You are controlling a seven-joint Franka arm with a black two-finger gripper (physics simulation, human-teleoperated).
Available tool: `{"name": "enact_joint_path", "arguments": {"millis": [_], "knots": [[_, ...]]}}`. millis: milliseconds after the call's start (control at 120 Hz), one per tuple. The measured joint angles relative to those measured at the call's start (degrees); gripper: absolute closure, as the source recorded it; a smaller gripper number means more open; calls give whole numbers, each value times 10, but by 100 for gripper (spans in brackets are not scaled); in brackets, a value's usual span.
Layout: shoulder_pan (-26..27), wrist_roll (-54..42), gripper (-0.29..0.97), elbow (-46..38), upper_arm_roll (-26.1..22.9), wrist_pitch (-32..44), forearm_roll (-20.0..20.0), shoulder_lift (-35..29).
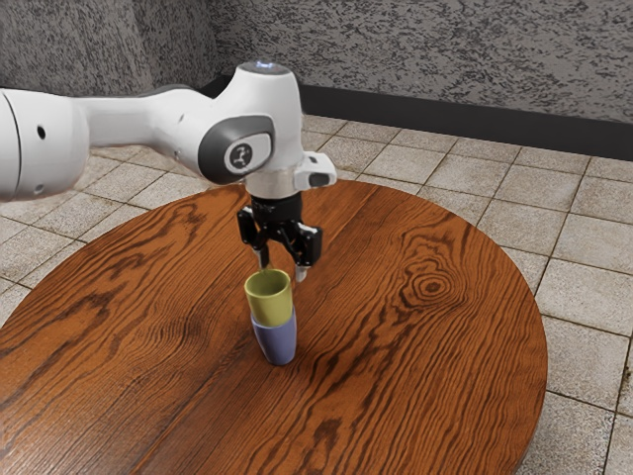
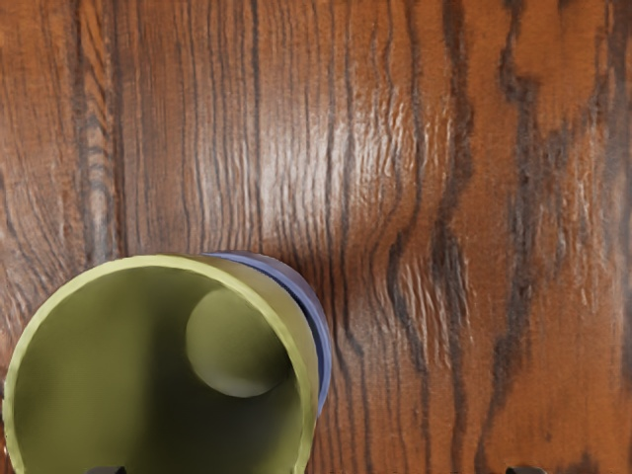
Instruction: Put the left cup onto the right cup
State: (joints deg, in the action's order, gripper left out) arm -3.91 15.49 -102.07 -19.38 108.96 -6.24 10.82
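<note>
An olive-green cup (image 1: 269, 297) sits nested upright in the top of a lavender-blue cup (image 1: 276, 341) near the middle of the round wooden table (image 1: 415, 376). My black gripper (image 1: 281, 267) hangs just above and slightly behind the green cup's rim, fingers open, with nothing between them. In the wrist view I look down into the green cup (image 2: 158, 385), with the blue cup's rim (image 2: 314, 336) showing as a thin crescent beside it.
Bare wood grain surrounds the stacked cups on all sides. Beyond the table's edge lie a tiled floor (image 1: 584, 237) and a speckled grey wall (image 1: 445, 49) with a dark baseboard.
</note>
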Motion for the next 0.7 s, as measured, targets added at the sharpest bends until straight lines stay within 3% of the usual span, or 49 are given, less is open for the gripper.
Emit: {"name": "enact_joint_path", "arguments": {"millis": [200,542,700], "knots": [[15,6,15,-1,5,-19,1,-31],[140,10,3,0,118,-52,6,-67],[171,9,2,6,152,-66,8,-72]]}}
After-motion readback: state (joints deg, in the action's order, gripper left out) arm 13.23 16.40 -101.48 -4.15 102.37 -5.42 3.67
